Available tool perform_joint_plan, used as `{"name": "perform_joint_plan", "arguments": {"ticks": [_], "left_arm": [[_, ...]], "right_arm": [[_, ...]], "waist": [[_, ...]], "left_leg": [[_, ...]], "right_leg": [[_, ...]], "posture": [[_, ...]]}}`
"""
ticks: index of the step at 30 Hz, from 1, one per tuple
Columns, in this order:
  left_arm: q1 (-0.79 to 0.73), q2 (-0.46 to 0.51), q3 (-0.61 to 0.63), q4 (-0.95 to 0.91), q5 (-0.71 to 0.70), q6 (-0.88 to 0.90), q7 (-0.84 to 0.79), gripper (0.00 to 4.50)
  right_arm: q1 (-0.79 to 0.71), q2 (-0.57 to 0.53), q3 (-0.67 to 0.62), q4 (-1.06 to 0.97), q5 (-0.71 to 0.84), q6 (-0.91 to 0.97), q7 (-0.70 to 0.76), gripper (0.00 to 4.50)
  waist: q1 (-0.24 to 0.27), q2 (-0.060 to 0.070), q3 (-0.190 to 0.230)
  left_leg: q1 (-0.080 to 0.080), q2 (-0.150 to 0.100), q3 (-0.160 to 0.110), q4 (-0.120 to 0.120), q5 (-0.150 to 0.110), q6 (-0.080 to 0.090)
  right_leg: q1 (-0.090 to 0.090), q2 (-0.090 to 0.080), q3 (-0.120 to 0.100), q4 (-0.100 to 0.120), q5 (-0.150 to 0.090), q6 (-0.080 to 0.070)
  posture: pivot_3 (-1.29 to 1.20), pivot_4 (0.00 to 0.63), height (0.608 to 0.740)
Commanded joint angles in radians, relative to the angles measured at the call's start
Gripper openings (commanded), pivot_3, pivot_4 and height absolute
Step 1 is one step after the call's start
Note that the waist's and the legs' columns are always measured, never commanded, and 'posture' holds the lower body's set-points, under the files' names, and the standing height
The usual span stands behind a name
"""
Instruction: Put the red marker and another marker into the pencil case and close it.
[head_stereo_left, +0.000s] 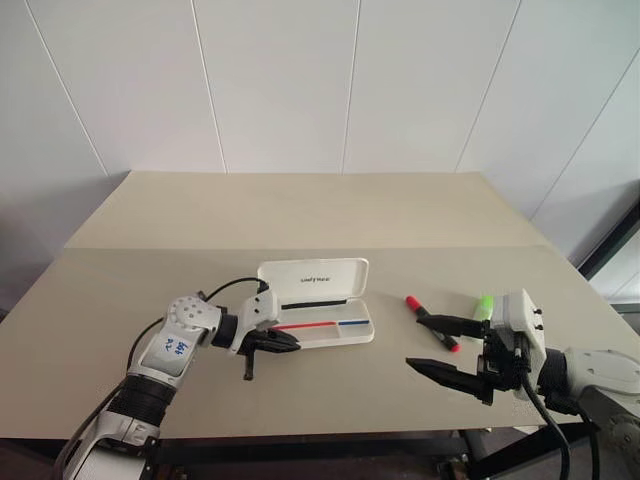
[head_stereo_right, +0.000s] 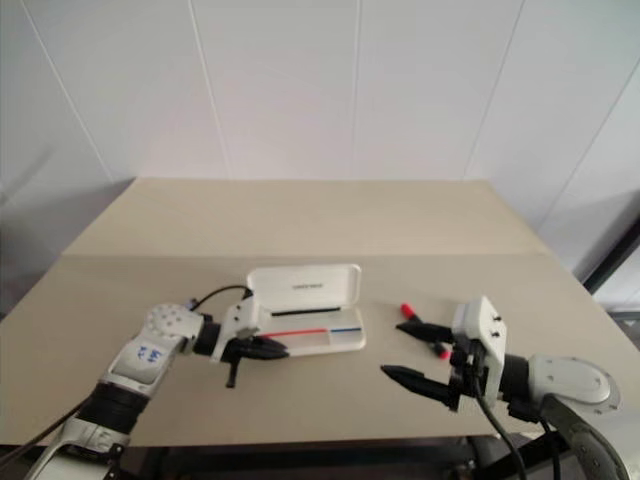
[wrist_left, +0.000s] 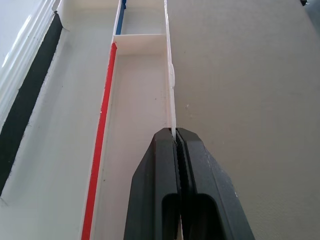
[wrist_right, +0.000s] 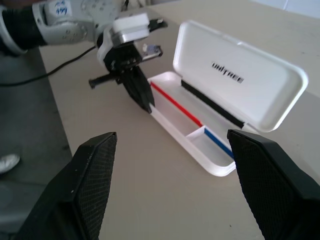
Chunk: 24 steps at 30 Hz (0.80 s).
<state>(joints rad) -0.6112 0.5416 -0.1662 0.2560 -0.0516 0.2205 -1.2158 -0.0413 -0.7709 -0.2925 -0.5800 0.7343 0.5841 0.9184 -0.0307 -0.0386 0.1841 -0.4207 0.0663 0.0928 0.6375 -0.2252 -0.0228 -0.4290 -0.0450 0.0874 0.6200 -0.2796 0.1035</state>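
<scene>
- White rounded-rectangular hard plastic pencil case (head_stereo_left: 320, 318) sits mid-tabletop, hinged lid up and leaning toward the far side, tray empty, red-and-blue stripe visible inside.
- Left gripper (head_stereo_left: 284, 341): jaws pressed together, tips at the near-left rim of the tray. The left wrist view looks like they're pinching the thin near wall, but I can't confirm that.
- Right gripper (head_stereo_left: 430, 345): jaws spread wide, nothing between them, hovering above the tabletop near the front edge, pointing left toward the case.
- Slim black-barrelled red marker with red cap and red end (head_stereo_left: 430, 322) lies flat on the beige tabletop (head_stereo_left: 300, 215), right of the case, well apart from it. Long axis runs diagonally, far-left end to near-right end; the right gripper's upper finger partly covers it.
- Stubby lime-green highlighter (head_stereo_left: 484, 305) lies just right of the red marker, partly hidden behind the right hand.
- Key relation: both markers lie just beyond the right jaws, on the far side, so the right arm is clearly nearer. Judgement: the right jaws point roughly across the red marker's axis, so little wrist roll is needed before descending on the barrel.
- Neither marker is in the case yet; lid closing comes last.
</scene>
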Motion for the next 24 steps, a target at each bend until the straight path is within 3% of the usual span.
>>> {"name": "perform_joint_plan", "arguments": {"ticks": [1, 10, 24], "left_arm": [[0.009, -0.011, -0.010, 0.023, -0.012, -0.061, 0.008, 0.02], [0.003, -0.029, -0.035, 0.081, -0.003, -0.115, 0.012, 0.02], [0.077, -0.001, -0.023, -0.082, -0.077, 0.009, -0.007, 4.40]], "right_arm": [[0.016, 0.002, -0.035, -0.002, 0.009, -0.033, -0.002, 4.50], [0.004, -0.007, -0.007, 0.022, -0.028, -0.063, -0.017, 4.50], [-0.014, -0.014, 0.009, 0.039, -0.050, -0.082, -0.005, 4.50]], "waist": [[0.001, 0.000, 0.000], [0.002, 0.000, 0.000], [-0.002, 0.000, 0.000]], "left_leg": [[0.000, 0.000, 0.000, 0.000, 0.000, 0.000], [0.001, 0.000, 0.000, 0.002, 0.000, 0.000], [0.001, 0.000, 0.000, 0.004, 0.000, 0.001]], "right_leg": [[0.000, 0.000, 0.000, 0.000, 0.000, 0.000], [0.002, 0.000, 0.000, 0.000, 0.000, 0.000], [0.002, -0.001, 0.000, 0.000, 0.000, 0.000]], "posture": [[0.00, 0.150, 0.740], [0.00, 0.150, 0.740], [0.00, 0.150, 0.740]]}}
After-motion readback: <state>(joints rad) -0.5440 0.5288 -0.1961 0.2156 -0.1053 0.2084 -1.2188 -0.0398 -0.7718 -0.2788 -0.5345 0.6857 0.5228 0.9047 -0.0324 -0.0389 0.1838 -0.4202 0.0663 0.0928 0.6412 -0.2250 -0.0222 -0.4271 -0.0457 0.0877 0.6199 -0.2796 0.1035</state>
